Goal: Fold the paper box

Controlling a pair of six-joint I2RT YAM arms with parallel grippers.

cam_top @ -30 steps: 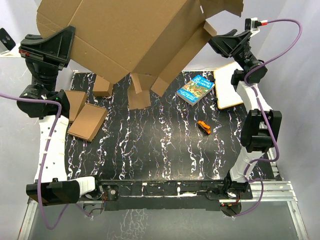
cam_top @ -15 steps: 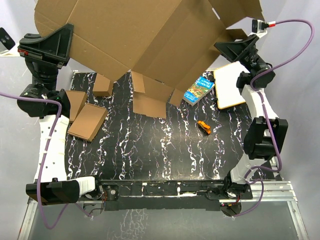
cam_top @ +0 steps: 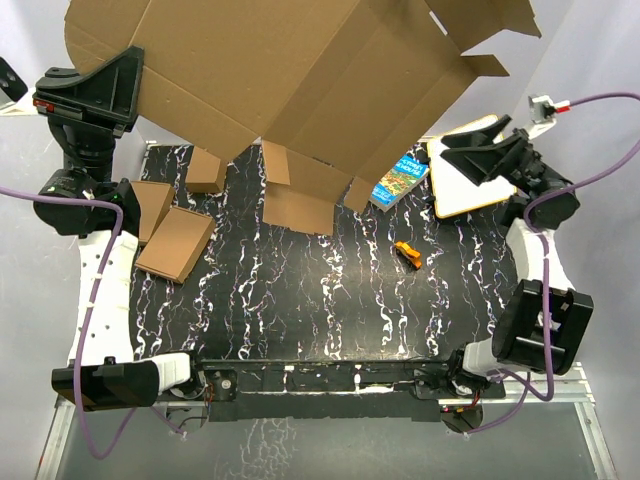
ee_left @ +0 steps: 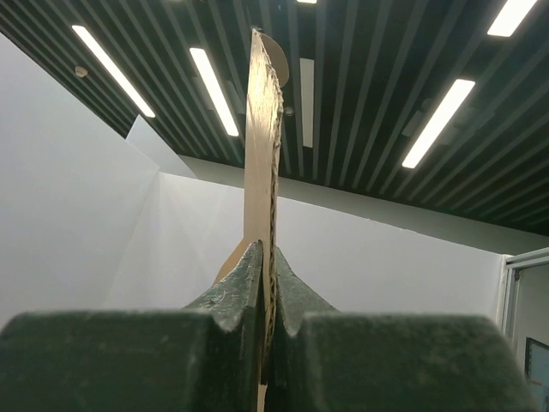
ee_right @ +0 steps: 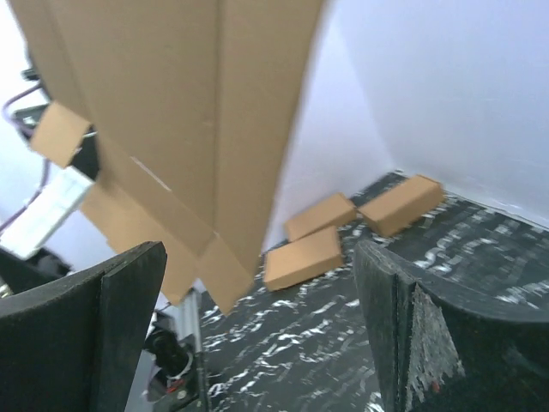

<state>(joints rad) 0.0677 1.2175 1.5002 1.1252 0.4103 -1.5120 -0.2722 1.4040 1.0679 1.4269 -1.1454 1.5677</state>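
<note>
The paper box (cam_top: 300, 70) is a big flat brown cardboard sheet with flaps, hanging high over the back of the table. My left gripper (cam_top: 138, 62) is shut on its left edge. In the left wrist view the sheet (ee_left: 262, 129) stands edge-on, pinched between the two pads of the gripper (ee_left: 268, 257). My right gripper (cam_top: 445, 172) is open at the right, below and apart from the sheet's right flaps. In the right wrist view its fingers (ee_right: 260, 257) stand wide with nothing between them, and the sheet (ee_right: 171, 103) hangs beyond them at upper left.
Three small folded cardboard boxes (cam_top: 175, 243) (cam_top: 150, 205) (cam_top: 207, 170) lie at the left of the black marbled table (cam_top: 300, 300). A blue book (cam_top: 400, 180), a white pad (cam_top: 452, 185) and a small orange object (cam_top: 407, 252) lie at the right.
My right gripper has opened, let go of the sheet's right edge and drawn away to the right and down. The sheet's right side has swung over; the left grip has held.
</note>
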